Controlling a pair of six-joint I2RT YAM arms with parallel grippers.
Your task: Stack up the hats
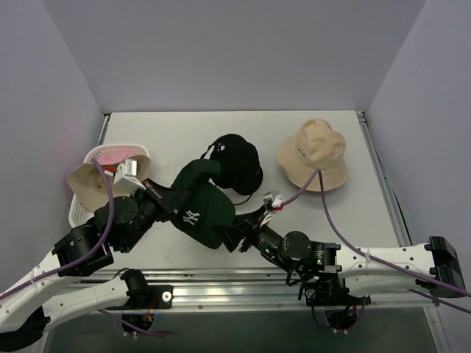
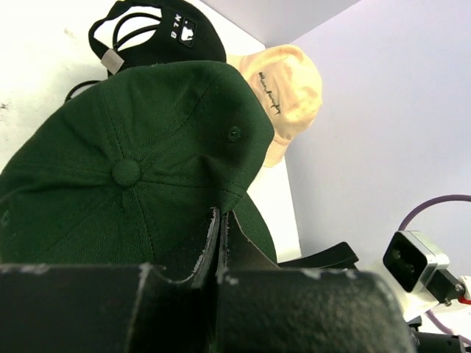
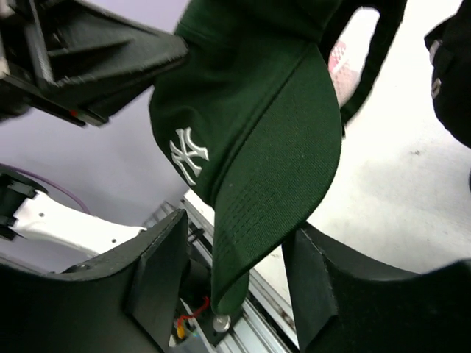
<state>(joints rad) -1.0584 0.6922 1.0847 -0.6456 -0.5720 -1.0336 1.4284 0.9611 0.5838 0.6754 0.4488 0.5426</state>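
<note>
A dark green baseball cap [image 1: 202, 206] with a white logo hangs between both arms near the table's front. My left gripper [image 1: 165, 200] is shut on the side of its crown; the left wrist view shows the jaws [image 2: 219, 217] pinching the green fabric [image 2: 125, 169]. My right gripper [image 1: 234, 237] is open, with the cap's brim [image 3: 257, 147] hanging between its spread fingers [image 3: 158, 272] and no clear contact. A black cap [image 1: 235, 162] lies behind the green one. A beige bucket hat [image 1: 313, 154] sits at the back right.
A white perforated basket [image 1: 77, 213] stands at the left edge, holding a second beige hat [image 1: 88, 184] and a pink hat [image 1: 114, 157]. An aluminium rail [image 1: 243, 283] runs along the table's front. Purple cables arc over both arms.
</note>
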